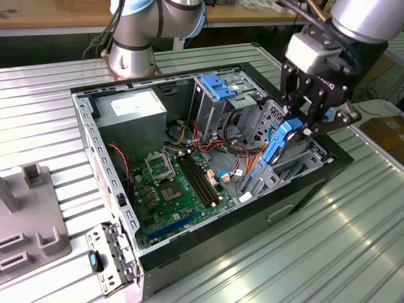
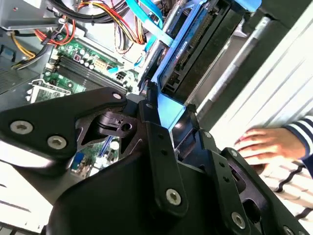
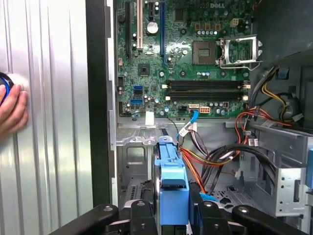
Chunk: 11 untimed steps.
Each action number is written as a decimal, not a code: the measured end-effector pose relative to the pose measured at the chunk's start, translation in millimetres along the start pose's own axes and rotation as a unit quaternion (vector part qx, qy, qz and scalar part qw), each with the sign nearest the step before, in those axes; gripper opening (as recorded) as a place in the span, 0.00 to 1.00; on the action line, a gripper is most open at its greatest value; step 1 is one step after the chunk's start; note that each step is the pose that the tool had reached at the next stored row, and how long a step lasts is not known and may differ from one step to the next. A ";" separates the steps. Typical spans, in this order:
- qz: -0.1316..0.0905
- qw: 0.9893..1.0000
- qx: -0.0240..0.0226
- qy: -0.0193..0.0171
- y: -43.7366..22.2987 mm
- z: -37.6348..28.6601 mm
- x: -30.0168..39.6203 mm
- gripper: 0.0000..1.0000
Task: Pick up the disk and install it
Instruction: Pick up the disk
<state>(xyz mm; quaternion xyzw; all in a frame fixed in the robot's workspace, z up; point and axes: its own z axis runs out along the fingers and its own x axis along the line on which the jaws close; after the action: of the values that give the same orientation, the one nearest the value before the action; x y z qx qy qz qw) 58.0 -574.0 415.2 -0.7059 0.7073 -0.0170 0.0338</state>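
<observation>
— Blue rails frame the disk (image 3: 172, 166), and we see the hand (image 3: 173, 218) clenched on it, one finger pressed to each side.
— Agreed. In the exterior view the disk hangs tilted just under the hand, inside the open computer case (image 1: 240, 237), close to the metal drive cage (image 1: 255, 117). We cannot tell whether it touches the cage.
— Beyond the fingertips lies the green motherboard (image 3: 186, 63), with red, orange and black cables (image 3: 220, 156) bundled just beside the disk.
— We place the grey power supply (image 1: 129, 110) well apart from the hand, at the case's far corner.
— A person's fingers (image 2: 266, 144), striped sleeve behind, rest on the ribbed metal surface (image 2: 288, 73) outside the case wall, near the hand.
</observation>
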 end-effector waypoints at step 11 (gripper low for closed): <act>0.000 1.000 0.012 0.000 -5.7 -79.9 -2.0 0.36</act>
<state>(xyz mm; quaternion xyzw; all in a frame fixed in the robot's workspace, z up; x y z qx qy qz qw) 57.9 -573.9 495.3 -0.7056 0.7068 -0.0258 0.0426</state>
